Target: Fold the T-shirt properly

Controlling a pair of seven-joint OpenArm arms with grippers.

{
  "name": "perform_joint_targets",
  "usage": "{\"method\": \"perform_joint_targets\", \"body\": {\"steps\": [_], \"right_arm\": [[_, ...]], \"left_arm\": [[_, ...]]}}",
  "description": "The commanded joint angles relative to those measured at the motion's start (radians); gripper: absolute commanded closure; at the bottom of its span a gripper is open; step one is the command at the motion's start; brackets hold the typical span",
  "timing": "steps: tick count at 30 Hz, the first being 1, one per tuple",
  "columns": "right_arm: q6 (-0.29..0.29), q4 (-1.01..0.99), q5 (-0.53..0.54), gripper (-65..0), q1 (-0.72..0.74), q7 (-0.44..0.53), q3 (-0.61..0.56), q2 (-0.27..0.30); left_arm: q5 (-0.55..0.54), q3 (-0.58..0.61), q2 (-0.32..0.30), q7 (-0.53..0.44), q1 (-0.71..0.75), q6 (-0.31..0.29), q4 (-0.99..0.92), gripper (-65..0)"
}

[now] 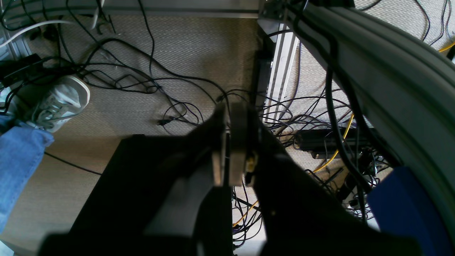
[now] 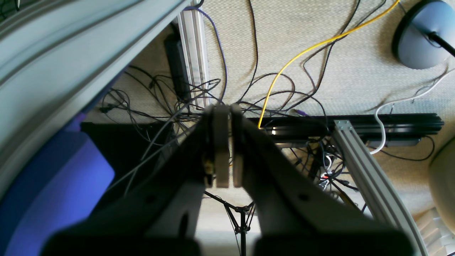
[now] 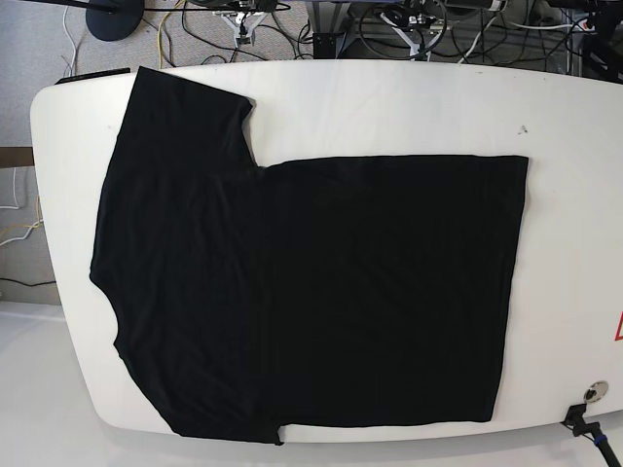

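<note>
A black T-shirt (image 3: 311, 292) lies spread flat on a white table (image 3: 409, 107), seen from the overhead base view, covering most of the tabletop from its left edge to near its right. The collar end and both short sleeves point to the picture's left, one sleeve (image 3: 185, 117) reaching toward the upper left corner and the other toward the lower left rim, while the straight hem runs down the right side. The cloth looks smooth, with only faint creases near the shoulders. Both grippers show at the top edge of the base view. Below the table's level, the left wrist camera looks down past the left gripper (image 1: 227, 149), whose two pads are pressed nearly together with only a thin slit between them and nothing held. Beneath it lie a tangle of black cables (image 1: 142, 78) on beige carpet, a person's grey sneaker (image 1: 58, 103) and a blue-jeaned leg. The right wrist camera shows the right gripper (image 2: 227, 145) likewise drawn closed on nothing, a narrow gap between its pads, hanging over more cables, a yellow cable (image 2: 305, 49), an aluminium frame rail (image 2: 369, 177) and a round grey stand base (image 2: 419, 39).
</note>
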Motion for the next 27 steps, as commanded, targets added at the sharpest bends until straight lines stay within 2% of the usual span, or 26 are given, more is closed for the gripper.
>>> {"method": "perform_joint_targets", "body": {"steps": [1, 8, 20, 27], "right_arm": [[0.010, 0.004, 0.001, 0.0, 0.002, 0.018, 0.001, -0.002], [0.012, 0.008, 0.007, 0.0, -0.006, 0.014, 0.003, 0.002], [0.015, 0.047, 0.017, 0.0, -0.081, 0.081, 0.004, 0.005], [0.016, 0.168, 0.011, 0.0, -0.220, 0.091, 0.012, 0.011]], "left_arm": [[-0.006, 0.000, 0.004, -0.007, 0.002, -0.006, 0.012, -0.5], [0.000, -0.001, 0.001, -0.009, 0.007, -0.004, 0.011, -0.6], [-0.002, 0.001, -0.002, -0.009, 0.031, -0.007, 0.020, -0.3], [0.009, 0.003, -0.021, -0.018, 0.166, -0.009, 0.218, 0.0]]}}
